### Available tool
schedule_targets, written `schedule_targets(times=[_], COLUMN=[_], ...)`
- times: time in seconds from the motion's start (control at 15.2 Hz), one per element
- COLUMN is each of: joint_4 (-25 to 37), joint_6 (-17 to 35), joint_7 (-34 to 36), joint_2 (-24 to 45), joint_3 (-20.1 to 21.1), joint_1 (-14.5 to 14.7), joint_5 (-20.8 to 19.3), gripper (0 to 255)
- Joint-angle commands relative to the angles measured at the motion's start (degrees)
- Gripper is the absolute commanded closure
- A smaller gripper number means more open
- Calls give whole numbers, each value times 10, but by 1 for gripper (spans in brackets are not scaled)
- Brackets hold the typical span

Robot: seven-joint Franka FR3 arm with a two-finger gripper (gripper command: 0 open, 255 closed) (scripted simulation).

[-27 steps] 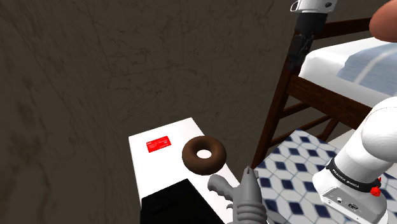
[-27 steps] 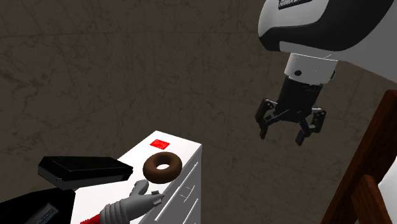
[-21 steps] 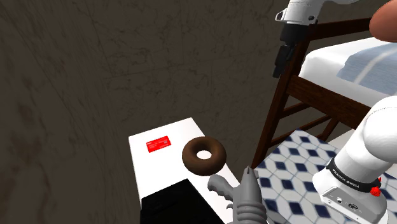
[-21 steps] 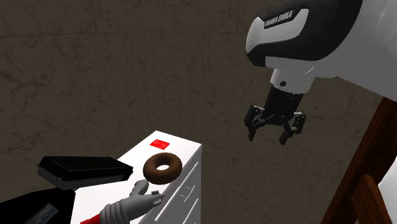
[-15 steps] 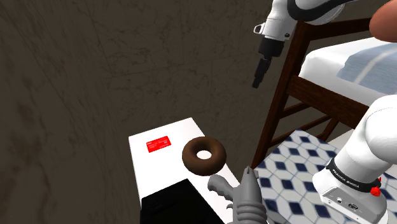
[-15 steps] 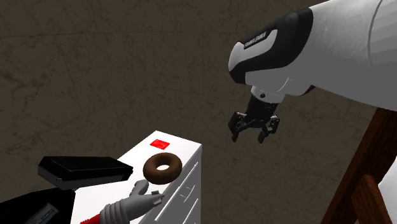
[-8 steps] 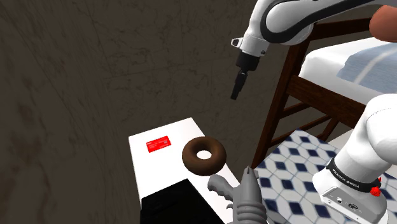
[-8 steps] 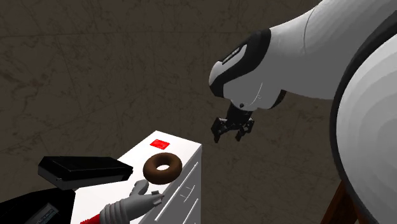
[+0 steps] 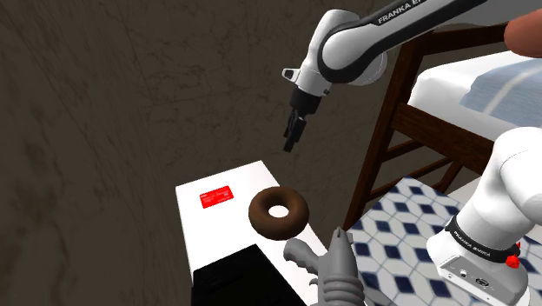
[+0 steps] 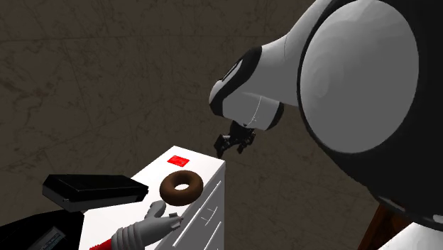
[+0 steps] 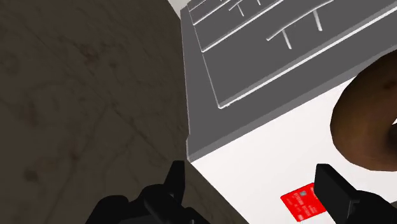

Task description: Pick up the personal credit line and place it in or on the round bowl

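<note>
One flat red card (image 9: pixel 218 196) on white cabinet top (image 9: pixel 193 230), shoulder view lower centre, beside brown ring-shaped bowl (image 9: pixel 278 211); black gripper (image 9: pixel 292 139) aloft above. Second exterior view: gripper right of card. Wrist view: jaws apart, empty.

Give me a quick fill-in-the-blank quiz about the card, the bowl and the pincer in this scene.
1. The card lying on the white cabinet is mostly ____ in colour.
2. The ring-shaped bowl next to it is ____ in colour.
3. The pincer, up in the air with its fingers apart, holds ____ at all.
Missing words: red; brown; nothing.
</note>
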Motion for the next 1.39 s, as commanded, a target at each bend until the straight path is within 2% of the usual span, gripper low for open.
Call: schedule_targets(times=[0.0, 0.73, 1.12, 1.32], joint_4=[16, 143, 224, 236], joint_6=[28, 128, 165, 175], joint_7=[-35, -203, -279, -282], joint_2=[33, 201, 286, 305], joint_3=[5, 59, 99, 103], joint_1=[15, 72, 91, 95], joint_5=[22, 118, 139, 140], gripper=[0, 0, 0, 0])
